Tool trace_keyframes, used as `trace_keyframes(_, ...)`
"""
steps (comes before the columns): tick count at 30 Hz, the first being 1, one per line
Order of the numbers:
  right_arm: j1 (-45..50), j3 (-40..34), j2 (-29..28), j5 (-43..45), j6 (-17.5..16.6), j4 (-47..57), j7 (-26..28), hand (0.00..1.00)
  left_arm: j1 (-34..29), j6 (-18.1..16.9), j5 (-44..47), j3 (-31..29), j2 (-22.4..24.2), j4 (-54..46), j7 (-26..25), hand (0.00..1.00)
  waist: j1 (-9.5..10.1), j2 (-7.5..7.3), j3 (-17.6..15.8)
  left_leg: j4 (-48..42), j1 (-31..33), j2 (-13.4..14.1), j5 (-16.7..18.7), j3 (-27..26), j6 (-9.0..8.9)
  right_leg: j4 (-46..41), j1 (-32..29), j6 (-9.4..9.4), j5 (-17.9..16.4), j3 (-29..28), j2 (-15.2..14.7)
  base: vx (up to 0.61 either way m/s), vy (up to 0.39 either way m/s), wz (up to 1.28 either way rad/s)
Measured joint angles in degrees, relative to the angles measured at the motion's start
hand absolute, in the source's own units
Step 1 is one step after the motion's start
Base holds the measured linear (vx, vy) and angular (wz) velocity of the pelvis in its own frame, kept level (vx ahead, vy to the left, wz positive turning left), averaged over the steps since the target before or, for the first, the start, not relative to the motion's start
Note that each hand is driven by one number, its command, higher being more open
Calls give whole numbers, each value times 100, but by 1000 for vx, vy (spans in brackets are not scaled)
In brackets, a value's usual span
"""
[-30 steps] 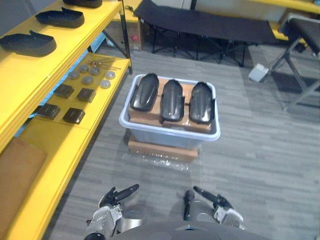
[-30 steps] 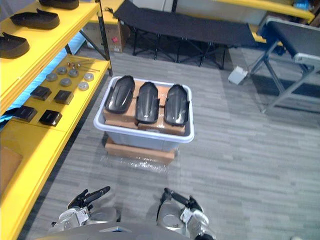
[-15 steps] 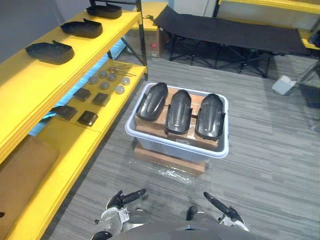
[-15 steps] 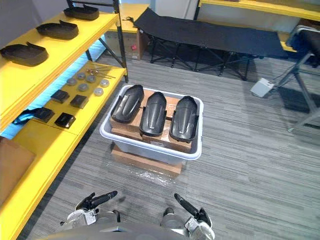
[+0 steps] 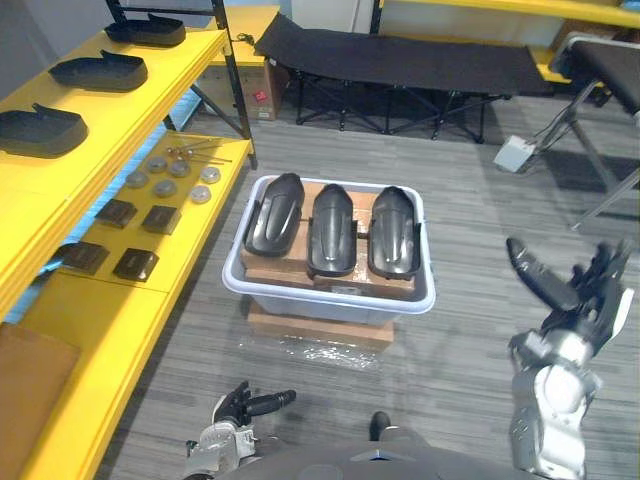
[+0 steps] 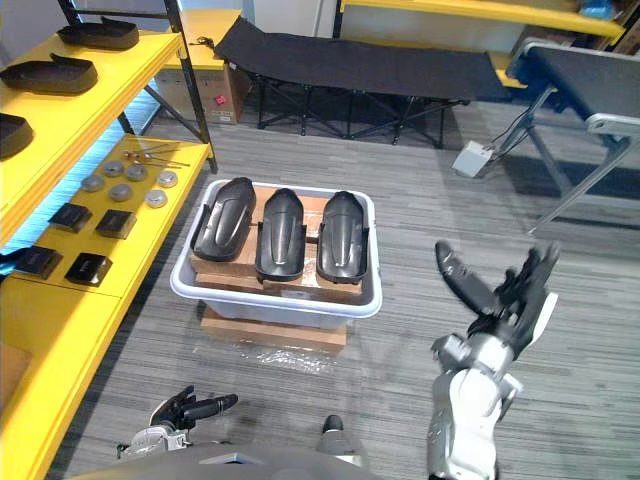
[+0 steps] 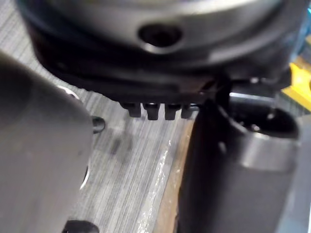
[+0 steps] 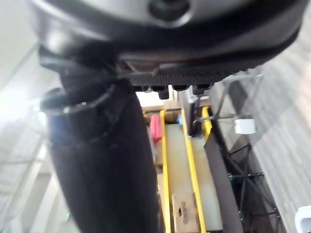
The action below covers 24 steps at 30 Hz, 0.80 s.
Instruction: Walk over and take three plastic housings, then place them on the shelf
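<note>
Three black plastic housings lie side by side in a pale grey bin [image 5: 330,296] on the floor: left [image 5: 272,213], middle [image 5: 330,230], right [image 5: 391,231]. They rest on cardboard inside it, and the bin stands on a flat cardboard box [image 5: 320,327]. My right hand [image 5: 575,298] is raised to the right of the bin, well apart from it, fingers spread and open, holding nothing. Low and near my body, my left hand [image 5: 235,410] is open and empty, short of the bin.
A yellow shelf [image 5: 110,140] runs along the left; its upper level carries three more black housings [image 5: 40,128]. The lower level [image 5: 150,250] holds small black pads, round discs and a brown board [image 5: 30,370]. A black folding cot [image 5: 400,60] stands behind the bin.
My right arm has swung up from low by my body to the right of the bin, fingers spread. The camera has shifted. My left hand stays low.
</note>
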<state>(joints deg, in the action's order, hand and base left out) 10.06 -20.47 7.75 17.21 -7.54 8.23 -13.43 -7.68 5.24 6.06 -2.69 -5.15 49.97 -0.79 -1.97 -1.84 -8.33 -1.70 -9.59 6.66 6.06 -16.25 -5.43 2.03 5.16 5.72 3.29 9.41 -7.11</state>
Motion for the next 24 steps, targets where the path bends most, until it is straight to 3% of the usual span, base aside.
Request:
trace_keyframes(1,-184,-7,153,38,250,-294,251,100,0,19,-2,60,-29,0,7,100,-8,-69,43,-1,-9,-7,1,12,1,-2,14,0,0,1,-5,0,0,0)
trace_keyframes(3,-421,95,340,311,716,-949,610,100,3,20,-15,135,-49,-4,9,100,-2,-52,32,-10,-5,-23,0,36,1,-9,21,1,2,13,-21,-45,3,6)
trace_keyframes(5,-820,357,630,623,1391,-2072,816,100,12,20,-15,195,-59,-9,0,100,7,37,7,-27,8,-47,-8,142,13,-15,71,3,3,107,-55,-62,-6,22)
trace_keyframes(8,-1423,607,943,683,1904,-3236,798,100,8,25,-16,239,-25,-34,1,100,54,158,-1,-25,30,-69,-38,266,37,-27,107,4,2,218,-81,-32,-7,19)
trace_keyframes(13,-2415,766,1491,1129,2071,-4567,665,100,-49,-6,-14,187,-23,-98,24,100,180,288,-41,-18,116,-107,-127,524,61,-78,146,3,2,451,-128,-28,-12,24)
trace_keyframes(18,-3308,763,1855,1122,2081,-5311,568,100,-134,-156,17,-59,-43,-267,59,100,253,301,-264,-240,356,-187,-146,815,97,-106,171,13,11,695,-230,-53,7,30)
trace_keyframes(24,-4564,745,2406,1121,2100,-5858,458,100,-140,-297,343,-223,-165,-341,125,100,403,474,-1259,-774,1220,-227,-185,1190,174,-246,-304,10,123,955,-303,-134,5,29)
